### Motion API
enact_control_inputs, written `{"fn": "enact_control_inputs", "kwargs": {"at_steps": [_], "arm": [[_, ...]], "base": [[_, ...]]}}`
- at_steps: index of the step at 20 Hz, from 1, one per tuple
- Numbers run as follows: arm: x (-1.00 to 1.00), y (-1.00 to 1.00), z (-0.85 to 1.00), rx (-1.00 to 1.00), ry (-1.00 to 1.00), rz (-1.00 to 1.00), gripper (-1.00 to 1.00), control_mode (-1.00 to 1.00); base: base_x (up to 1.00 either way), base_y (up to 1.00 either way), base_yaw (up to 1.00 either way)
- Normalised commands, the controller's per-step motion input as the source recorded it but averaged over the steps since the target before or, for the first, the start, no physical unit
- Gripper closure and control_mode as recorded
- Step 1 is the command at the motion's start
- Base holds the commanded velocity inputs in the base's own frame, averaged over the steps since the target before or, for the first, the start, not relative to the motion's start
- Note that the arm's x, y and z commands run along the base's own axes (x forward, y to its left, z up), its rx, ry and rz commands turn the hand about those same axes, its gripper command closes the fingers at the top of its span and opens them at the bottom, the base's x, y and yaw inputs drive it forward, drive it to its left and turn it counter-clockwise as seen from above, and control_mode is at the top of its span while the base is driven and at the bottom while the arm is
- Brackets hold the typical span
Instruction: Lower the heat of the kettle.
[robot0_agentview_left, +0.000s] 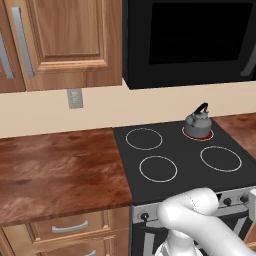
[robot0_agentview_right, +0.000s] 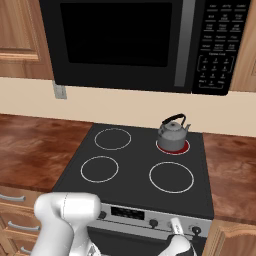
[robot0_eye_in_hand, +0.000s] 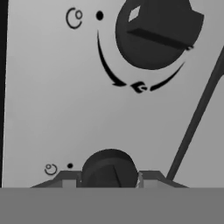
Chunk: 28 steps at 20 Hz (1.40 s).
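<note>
The kettle (robot0_agentview_right: 173, 133) sits on the back right burner (robot0_agentview_right: 173, 146) of the stove (robot0_agentview_right: 130, 172), and that ring glows red under it, so the heat is clearly on. The other three rings look dark. Down at the front panel, the end effector (robot0_eye_in_hand: 109, 175) is closed around a knob (robot0_eye_in_hand: 109, 168) — the hand view shows the two dark tips hugging a round dark dial on either side, with a second, bigger-looking knob (robot0_eye_in_hand: 155, 33) further along the grey panel. In the right base view the arm's end reaches the knob row near the right side of the panel.

Which dial maps to the back right burner can't be read off for sure from here, though the little burner icon beside it hints at it. To do this step well, the robot should keep the grip square on the dial and rotate the wrist slowly about the dial's own axis — no pulling outward, or the tips will likely slip off. A partial turn should do, since the aim is lower heat, not off.
</note>
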Motion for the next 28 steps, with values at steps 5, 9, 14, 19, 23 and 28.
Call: {"fn": "enact_control_inputs", "kwargs": {"at_steps": [5,9,14,19,23,28], "arm": [[0.00,-0.07,0.00,0.22,0.00,-0.03,1.00,-1.00],[0.00,-0.07,0.00,0.25,0.00,-0.07,1.00,-1.00],[0.00,-0.06,0.00,0.26,0.00,-0.13,1.00,-1.00],[0.00,-0.04,0.00,0.27,0.00,-0.15,1.00,-1.00],[0.00,-0.03,0.01,0.26,0.00,-0.18,1.00,-1.00],[0.00,-0.01,0.03,0.23,0.00,-0.19,1.00,-1.00]], "base": [[0.00,0.00,0.00],[0.00,0.00,0.00],[0.00,0.00,0.00],[0.00,0.00,0.00],[0.00,0.00,0.00],[0.00,0.00,0.00]]}}
